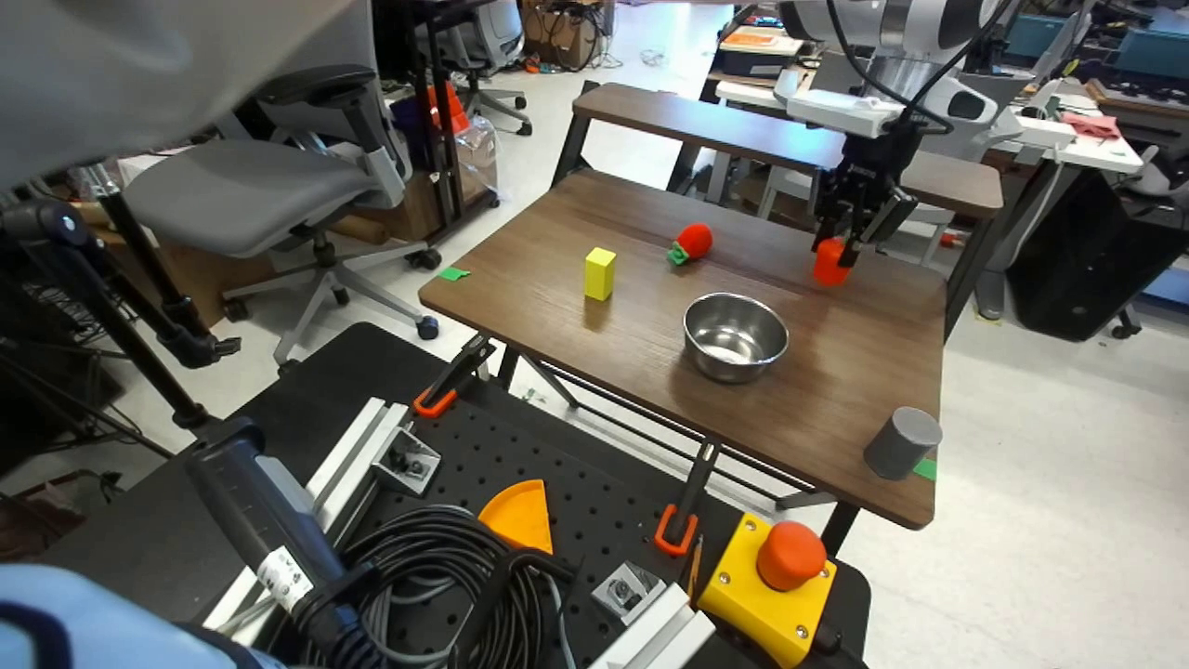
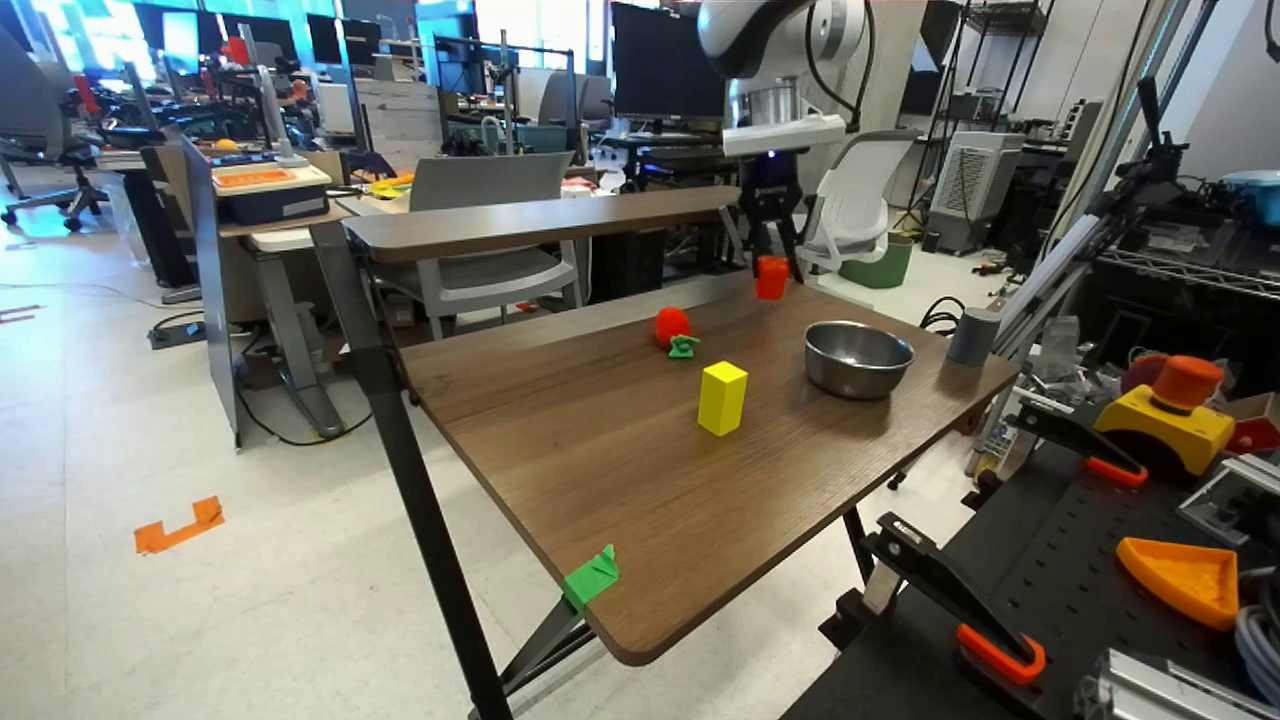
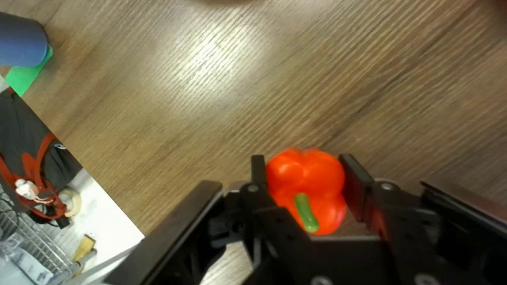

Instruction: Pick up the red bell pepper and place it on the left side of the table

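- The pincer (image 3: 303,174) pinches the red bell pepper (image 3: 305,184), its 2 fingers (image 3: 258,170) against opposite sides of it.
- The pepper's green stem (image 3: 307,215) faces the wrist camera and leans back toward the base of the pincer.
- The table (image 1: 529,246) spreads below the pincer, which hangs over the side nearest the raised shelf (image 1: 669,111) (whether the pepper's underside touches the wood, I cannot tell).
- From above, the white arm (image 1: 841,23) reaches down to the pincer.
- A red toy with green leaves (image 1: 695,240) lies to the left of the pincer in both exterior views, apart from it.
- A yellow block (image 2: 722,398) stands upright to the lower left of the pincer in both exterior views, farther off than the red toy.
- A steel bowl (image 1: 734,339) sits lower than the pincer in both exterior views, not touching it.
- A grey cylinder (image 1: 902,443) stands to the pincer's lower right in both exterior views (upper left of it in the wrist view), right beside green tape (image 3: 23,79).
- Well apart from the pincer, a red button (image 1: 790,555) tops a yellow box (image 1: 762,604) on a black bench (image 1: 576,483).
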Motion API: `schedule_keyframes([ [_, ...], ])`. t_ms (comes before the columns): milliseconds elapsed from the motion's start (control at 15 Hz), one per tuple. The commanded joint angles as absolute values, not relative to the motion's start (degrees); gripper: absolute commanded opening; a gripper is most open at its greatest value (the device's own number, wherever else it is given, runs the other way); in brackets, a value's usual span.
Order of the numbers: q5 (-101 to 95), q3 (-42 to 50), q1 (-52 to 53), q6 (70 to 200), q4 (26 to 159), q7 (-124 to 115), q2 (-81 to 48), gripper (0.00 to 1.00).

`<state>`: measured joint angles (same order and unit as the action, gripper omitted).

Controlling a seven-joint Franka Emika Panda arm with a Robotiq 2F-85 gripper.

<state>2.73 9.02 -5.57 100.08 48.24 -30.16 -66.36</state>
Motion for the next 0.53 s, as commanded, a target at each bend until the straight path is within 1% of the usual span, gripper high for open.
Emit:
schedule_keyframes([
  [0, 0.84, 7.39, -1.11, 100.80, 56.87, -23.43, -57.48, 0.23],
  [333, -3.62, 6.61, 8.35, 106.78, 68.83, -18.68, -47.87, 0.23],
  [467, -6.36, 4.89, 11.56, 109.25, 73.75, -17.71, -44.73, 0.23],
])
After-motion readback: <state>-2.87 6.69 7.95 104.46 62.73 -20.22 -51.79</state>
